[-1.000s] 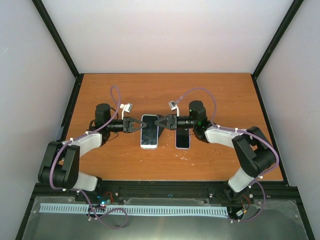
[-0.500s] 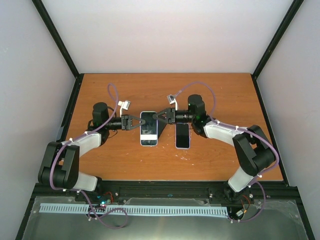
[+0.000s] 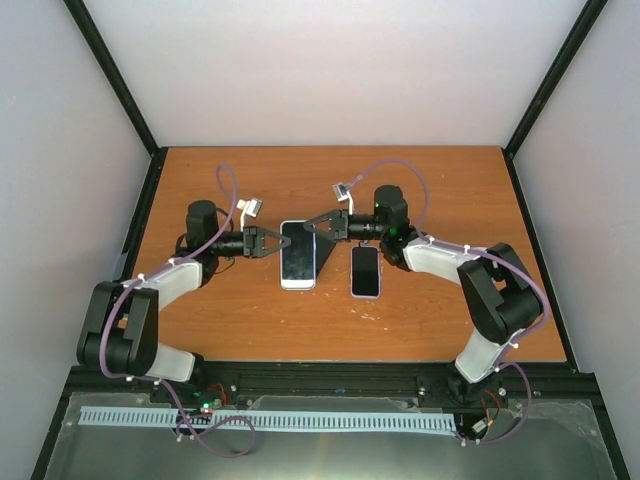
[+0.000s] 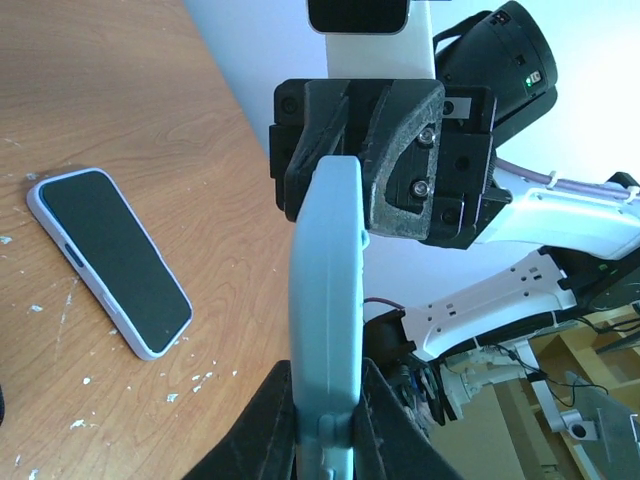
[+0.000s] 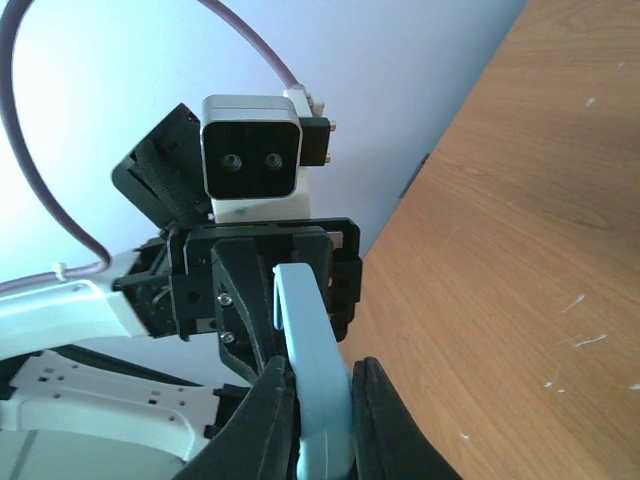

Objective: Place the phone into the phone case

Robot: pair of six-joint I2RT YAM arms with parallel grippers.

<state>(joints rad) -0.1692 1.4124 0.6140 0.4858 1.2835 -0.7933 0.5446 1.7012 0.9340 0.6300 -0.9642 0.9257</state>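
Note:
The light-blue phone case (image 3: 298,256) is held off the table between both grippers, left of the middle. My left gripper (image 3: 268,243) is shut on its left edge and my right gripper (image 3: 322,225) on its far right corner. The left wrist view shows the case (image 4: 325,270) edge-on between my fingers (image 4: 275,425), with the right gripper (image 4: 360,150) clamped on its far end. The right wrist view shows the case (image 5: 305,320) the same way. The phone is in the case; another phone (image 3: 365,270), with a dark screen and pale rim, lies flat on the table just right of the case; it also shows in the left wrist view (image 4: 108,262).
The wooden table (image 3: 330,180) has black posts at its back corners and pale walls around it. Purple cables loop over both arms. Small white specks lie on the wood near the other phone (image 4: 200,378).
Both grippers have carried the case a little toward the far side. The right gripper has shifted from the case's right edge up to its far right corner. The other phone, on the table, has stayed in place.

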